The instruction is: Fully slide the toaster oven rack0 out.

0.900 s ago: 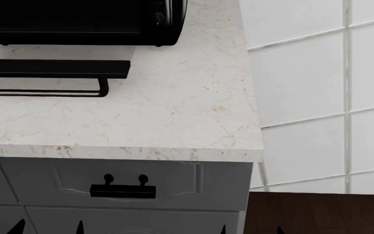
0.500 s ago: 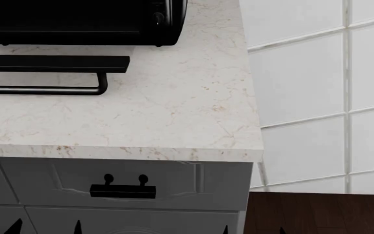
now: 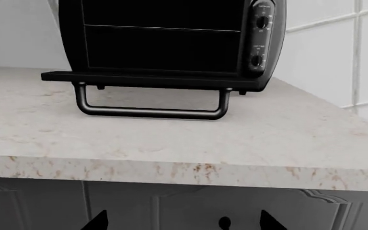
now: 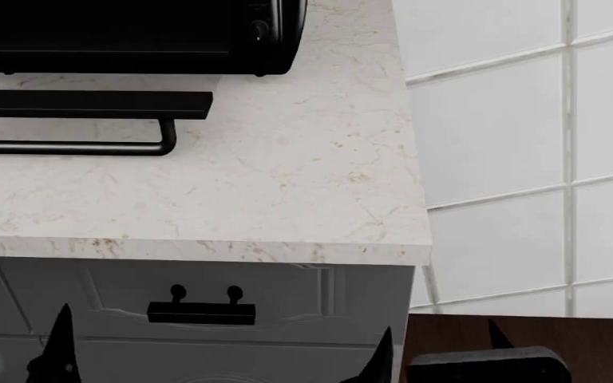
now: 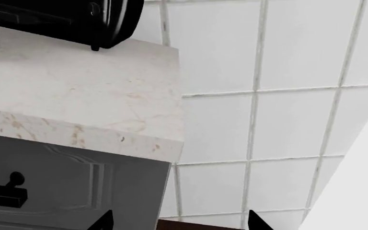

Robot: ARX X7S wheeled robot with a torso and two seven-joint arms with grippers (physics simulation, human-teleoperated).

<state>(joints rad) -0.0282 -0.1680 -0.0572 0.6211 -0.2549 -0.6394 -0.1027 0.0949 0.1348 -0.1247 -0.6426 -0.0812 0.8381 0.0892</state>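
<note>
The toaster oven [image 3: 171, 38] is a glossy black box at the back of the counter, also in the head view [image 4: 136, 36]. Its flat black door [image 3: 152, 79] hangs open and level, with the bar handle [image 3: 152, 112] below it. The rack0 [image 3: 165, 28] shows only as a thin line across the dark cavity, inside the oven. My left gripper [image 3: 182, 223] is open and empty, low in front of the cabinet [image 4: 13, 363]. My right gripper [image 5: 179, 221] is open and empty by the counter's right corner [image 4: 437, 355].
The marble counter [image 4: 285, 175] ends at a right edge against a white tiled wall [image 4: 520, 159]. A grey drawer with a black handle [image 4: 200, 313] sits below the counter edge. Dark wood floor [image 4: 520, 331] shows at the lower right.
Both grippers have risen from the bottom edge of the head view, their fingertips now higher in front of the cabinet. The open door settled slightly towards the oven early on, then stayed still.
</note>
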